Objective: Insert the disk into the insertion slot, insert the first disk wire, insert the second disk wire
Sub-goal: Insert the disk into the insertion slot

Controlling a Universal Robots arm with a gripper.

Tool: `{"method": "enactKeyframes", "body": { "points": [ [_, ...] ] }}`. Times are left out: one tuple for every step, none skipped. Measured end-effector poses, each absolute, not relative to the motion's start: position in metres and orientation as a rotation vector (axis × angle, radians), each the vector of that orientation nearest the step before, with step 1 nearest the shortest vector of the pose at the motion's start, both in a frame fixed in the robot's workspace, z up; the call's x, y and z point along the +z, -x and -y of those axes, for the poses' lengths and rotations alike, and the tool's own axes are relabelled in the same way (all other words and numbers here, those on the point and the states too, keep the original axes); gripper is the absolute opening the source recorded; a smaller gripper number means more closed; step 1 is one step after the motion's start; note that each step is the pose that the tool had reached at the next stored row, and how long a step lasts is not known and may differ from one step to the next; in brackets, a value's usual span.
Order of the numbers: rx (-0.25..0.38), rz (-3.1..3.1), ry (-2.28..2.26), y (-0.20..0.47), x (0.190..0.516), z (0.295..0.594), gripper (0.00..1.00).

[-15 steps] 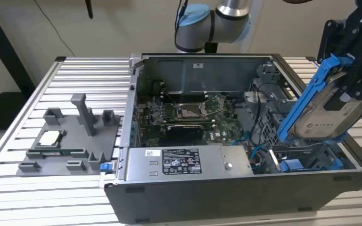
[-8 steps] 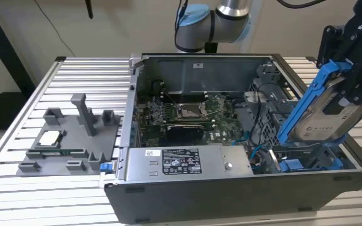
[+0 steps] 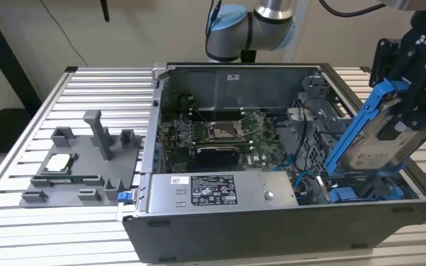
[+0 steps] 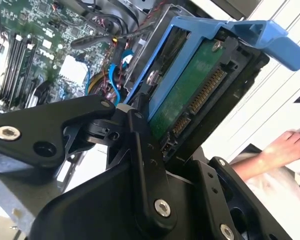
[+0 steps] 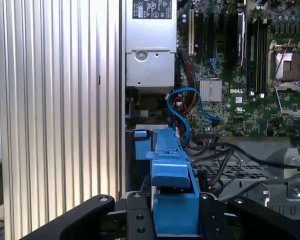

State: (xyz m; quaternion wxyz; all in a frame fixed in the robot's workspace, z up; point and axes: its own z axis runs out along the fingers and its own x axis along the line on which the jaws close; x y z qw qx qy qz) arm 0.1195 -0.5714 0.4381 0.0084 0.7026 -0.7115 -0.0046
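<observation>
One disk job here, and I'd say it's partway through the first step. The black two-finger gripper [image 3: 412,108] is clamped on the flat silver-grey hard drive in its bright blue plastic carrier [image 3: 379,147]. It pinches the upper end, which leaves the lower end free to lead.

The drive is tilted, top leaning toward the exterior view's right. Its lower end is down at the narrow grey metal bay with blue rails [image 3: 361,193], in the near corner of the open grey computer case [image 3: 272,238], just beside the grey labelled power-supply box [image 3: 221,191]. I can't tell if it's caught in the rails yet. My guess is the tilt is there to line the leading edge up with them.

In the second wrist view the drive's connector row [image 4: 202,97] sits bare, so no wire is in. A thin blue cable [image 5: 182,107] loops loose near the bay, probably one of the disk wires. A person's hand [image 4: 290,145] rests outside the case, apart from the work.
</observation>
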Motion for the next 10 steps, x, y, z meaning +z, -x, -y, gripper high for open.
{"method": "enactKeyframes", "body": {
  "points": [
    [-0.014,2.223,-2.195,-0.120,0.436,0.571,0.33],
    [-0.014,2.223,-2.196,-0.120,0.435,0.571,0.33],
    [-0.014,2.223,-2.196,-0.120,0.433,0.571,0.33],
    [-0.014,2.223,-2.196,-0.120,0.432,0.571,0.33],
    [-0.014,2.223,-2.196,-0.121,0.430,0.571,0.33],
    [-0.014,2.223,-2.196,-0.121,0.429,0.571,0.33],
    [-0.014,2.223,-2.196,-0.122,0.428,0.571,0.33],
    [-0.014,2.223,-2.196,-0.122,0.427,0.571,0.33],
    [-0.014,2.222,-2.196,-0.123,0.426,0.571,0.33],
    [-0.014,2.222,-2.197,-0.123,0.424,0.571,0.33]
  ]
}}
